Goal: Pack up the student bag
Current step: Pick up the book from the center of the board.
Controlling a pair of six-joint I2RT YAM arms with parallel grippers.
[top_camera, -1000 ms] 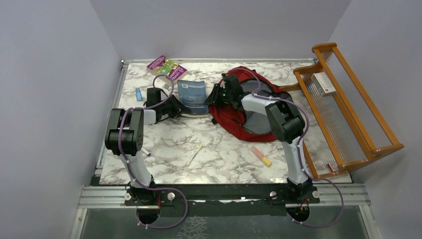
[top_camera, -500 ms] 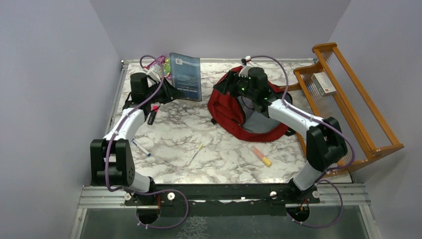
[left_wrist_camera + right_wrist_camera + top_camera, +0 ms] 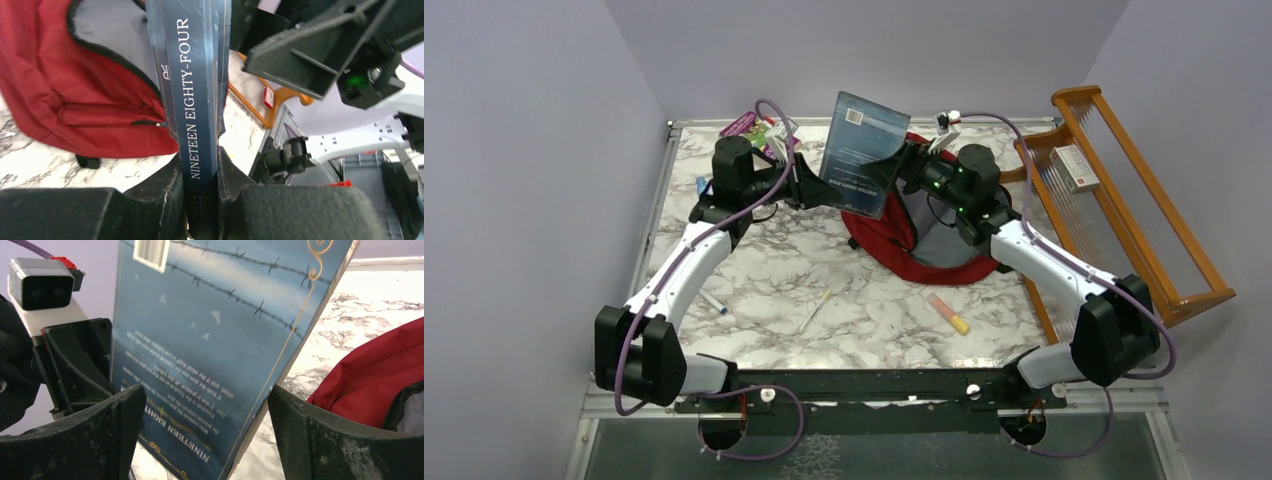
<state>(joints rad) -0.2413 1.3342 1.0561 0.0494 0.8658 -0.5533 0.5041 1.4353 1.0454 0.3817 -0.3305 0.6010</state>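
The student bag [image 3: 894, 243] lies open on the marble table, red with a grey lining [image 3: 941, 240]. A blue book, Nineteen Eighty-Four [image 3: 862, 153], hangs upright in the air over the bag's left edge. My left gripper [image 3: 812, 190] is shut on the book's lower end, its fingers pinching the spine [image 3: 198, 105] from both sides. My right gripper [image 3: 911, 165] is open just right of the book. In the right wrist view its fingers [image 3: 125, 425] stand wide apart in front of the book's back cover [image 3: 215, 340] without touching it. The bag [image 3: 370, 385] shows beyond.
A purple book [image 3: 746, 126] lies at the back left. A wooden rack [image 3: 1124, 200] holding a small box [image 3: 1074, 167] stands at the right edge. An orange marker [image 3: 948, 313], a thin pen [image 3: 814, 311] and a blue pen [image 3: 710, 300] lie on the near table.
My left arm has lifted the blue book off the table and carried it right, over the bag. My right gripper has risen from the bag's edge and opened wide beside the book.
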